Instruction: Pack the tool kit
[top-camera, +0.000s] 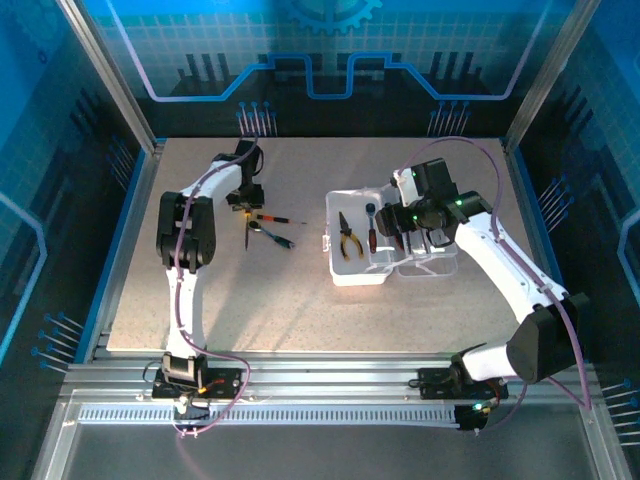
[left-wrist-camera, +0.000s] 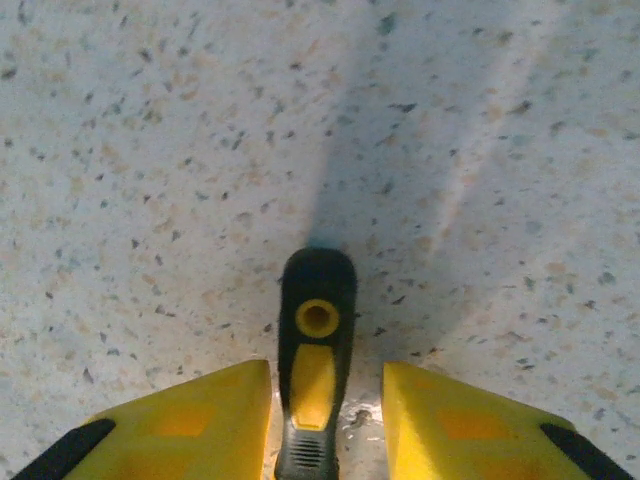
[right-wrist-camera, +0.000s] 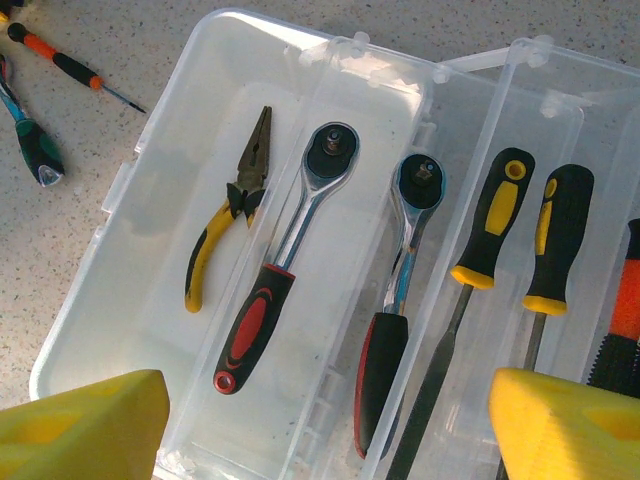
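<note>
The tool kit case (top-camera: 358, 278) lies open right of centre, a clear plastic box (right-wrist-camera: 90, 320). Inside it are yellow-handled pliers (right-wrist-camera: 225, 230), a red-and-black ratchet (right-wrist-camera: 275, 290), a second ratchet (right-wrist-camera: 395, 300) and two black-and-yellow handled tools (right-wrist-camera: 490, 230). My right gripper (right-wrist-camera: 325, 425) hovers open above the case with nothing between its fingers. My left gripper (left-wrist-camera: 327, 420) is down at the table, left of the case (top-camera: 248, 205). Its fingers straddle a black-and-yellow tool handle (left-wrist-camera: 315, 360). The left finger is close against the handle, and a gap shows at the right finger.
A thin red-and-black screwdriver (top-camera: 275, 217) and a short teal-handled tool (top-camera: 272, 235) lie on the speckled table between the left gripper and the case. They also show at the top left of the right wrist view (right-wrist-camera: 65, 65). A metal frame and blue walls ring the table.
</note>
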